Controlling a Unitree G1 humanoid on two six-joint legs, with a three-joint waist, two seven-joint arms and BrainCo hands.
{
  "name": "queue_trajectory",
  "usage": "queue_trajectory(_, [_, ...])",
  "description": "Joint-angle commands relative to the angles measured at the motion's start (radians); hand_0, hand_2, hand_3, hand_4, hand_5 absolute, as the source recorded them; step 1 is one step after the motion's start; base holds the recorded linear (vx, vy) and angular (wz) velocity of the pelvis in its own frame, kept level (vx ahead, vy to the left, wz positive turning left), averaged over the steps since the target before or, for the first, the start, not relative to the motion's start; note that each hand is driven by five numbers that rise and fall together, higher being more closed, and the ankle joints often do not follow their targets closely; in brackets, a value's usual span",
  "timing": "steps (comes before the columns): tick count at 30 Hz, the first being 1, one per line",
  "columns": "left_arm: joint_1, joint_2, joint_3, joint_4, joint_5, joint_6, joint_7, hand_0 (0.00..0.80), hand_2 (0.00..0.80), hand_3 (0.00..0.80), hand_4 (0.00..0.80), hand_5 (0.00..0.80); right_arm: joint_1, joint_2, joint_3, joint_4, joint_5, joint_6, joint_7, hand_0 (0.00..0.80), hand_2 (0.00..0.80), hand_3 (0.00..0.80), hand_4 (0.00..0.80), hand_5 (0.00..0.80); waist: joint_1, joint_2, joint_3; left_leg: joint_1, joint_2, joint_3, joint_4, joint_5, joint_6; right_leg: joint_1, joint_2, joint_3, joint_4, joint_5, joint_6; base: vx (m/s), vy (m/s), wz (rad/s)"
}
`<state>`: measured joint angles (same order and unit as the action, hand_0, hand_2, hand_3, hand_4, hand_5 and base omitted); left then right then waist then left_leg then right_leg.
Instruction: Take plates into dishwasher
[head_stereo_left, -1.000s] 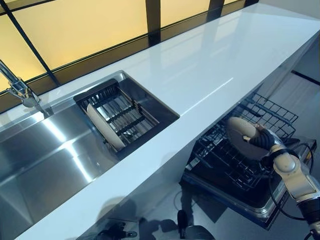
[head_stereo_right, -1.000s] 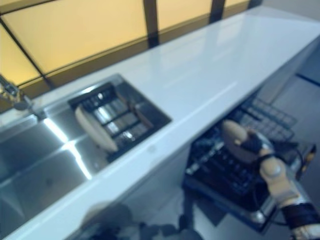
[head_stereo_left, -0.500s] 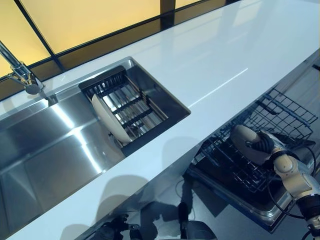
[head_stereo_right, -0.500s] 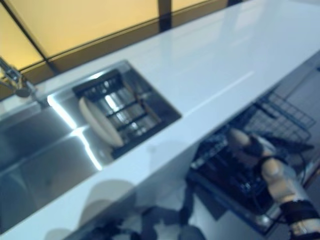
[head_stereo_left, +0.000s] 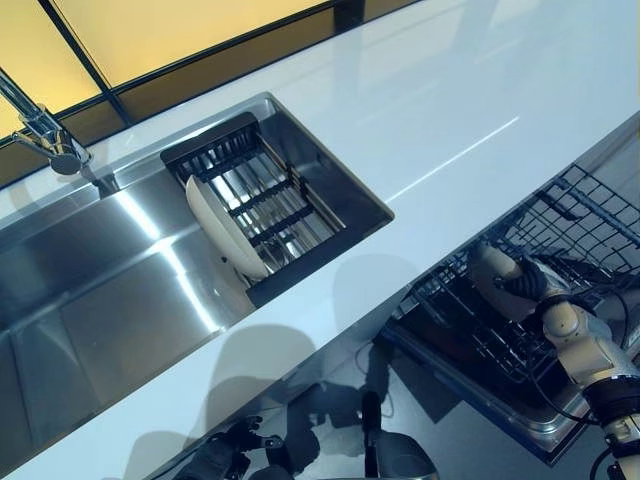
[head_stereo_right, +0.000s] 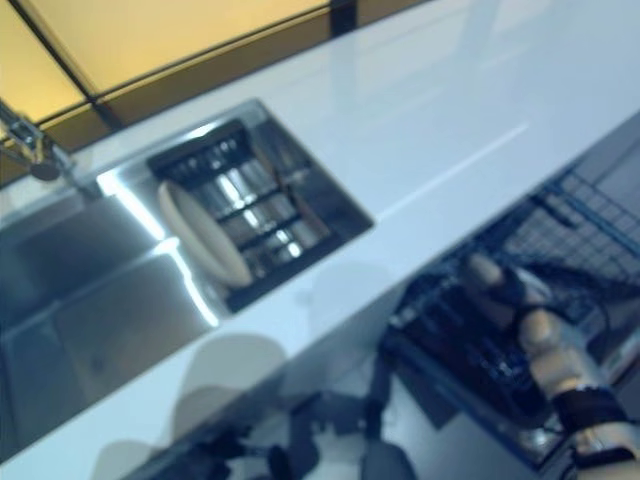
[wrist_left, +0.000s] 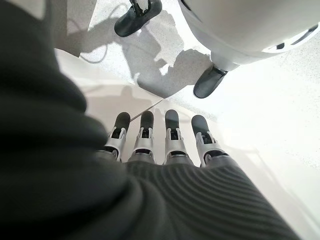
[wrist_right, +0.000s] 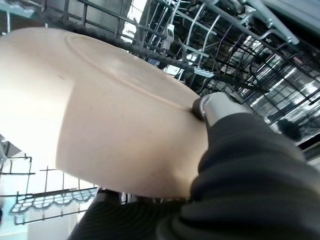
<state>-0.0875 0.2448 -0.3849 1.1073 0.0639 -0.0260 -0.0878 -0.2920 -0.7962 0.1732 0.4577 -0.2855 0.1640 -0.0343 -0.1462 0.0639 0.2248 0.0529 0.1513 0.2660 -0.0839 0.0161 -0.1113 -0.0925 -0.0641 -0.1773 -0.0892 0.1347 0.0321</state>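
Glossy white and long, the desk (head_stereo_left: 420, 110) runs diagonally across the head views, with amber window panels in dark frames behind it. Set into it, well away from the right robot hand, is a brushed stainless sink (head_stereo_left: 110, 300) with a chrome faucet (head_stereo_left: 40, 135) at its far corner. A dark ribbed drying rack (head_stereo_left: 255, 200) sits in the sink's shallower end, and a cream plate in the sink rack (head_stereo_left: 225, 240) stands on edge against it.

Below the desk's front edge, the dishwasher's black wire rack (head_stereo_left: 560, 225) is pulled out over a dark tray with a steel rim. The right arm reaches in from the lower right, silver-grey and bent at the wrist, and the right robot hand (head_stereo_left: 535, 285) holds the held plate (wrist_right: 100, 125) tilted over the rack's tines. In its wrist view the thumb presses on the plate's smooth, matte beige face near the raised foot ring, while the dark ribbed cover wraps under the rim; the fingers behind the plate are hidden. Whether the plate's lower edge touches the wires cannot be told.

The left robot hand (wrist_left: 165, 145) hangs low beside the robot, seen in its wrist view and at the bottom of the head views, its silver dark-tipped fingers straight and side by side above the pale speckled floor (wrist_left: 270, 95).
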Motion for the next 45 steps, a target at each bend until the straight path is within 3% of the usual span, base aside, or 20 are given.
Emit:
queue_trajectory(1, [-0.077,0.058,-0.030,-0.014,-0.004,0.000,0.005,0.000,0.000,0.000,0.000,0.000,-0.080,0.057,0.054,0.042,-0.005,0.006,-0.035,0.800,0.800,0.800,0.800,0.800,0.014,-0.074,-0.024,-0.038,0.004,0.004,-0.001,0.045,0.013,0.013,-0.041,0.036,0.012,-0.036,0.051,-0.003,0.009,0.03])
queue_trajectory(45, [-0.104,0.048,-0.031,-0.023,0.022,0.020,0.002,0.000,0.000,0.000,0.000,0.000,-0.025,0.179,0.131,0.097,-0.086,0.008,-0.037,0.800,0.800,0.800,0.800,0.800,0.029,-0.081,-0.021,-0.046,0.008,-0.009,-0.002,0.049,0.021,0.013,-0.042,0.032,0.012,-0.034,0.053,-0.001,0.001,0.01])
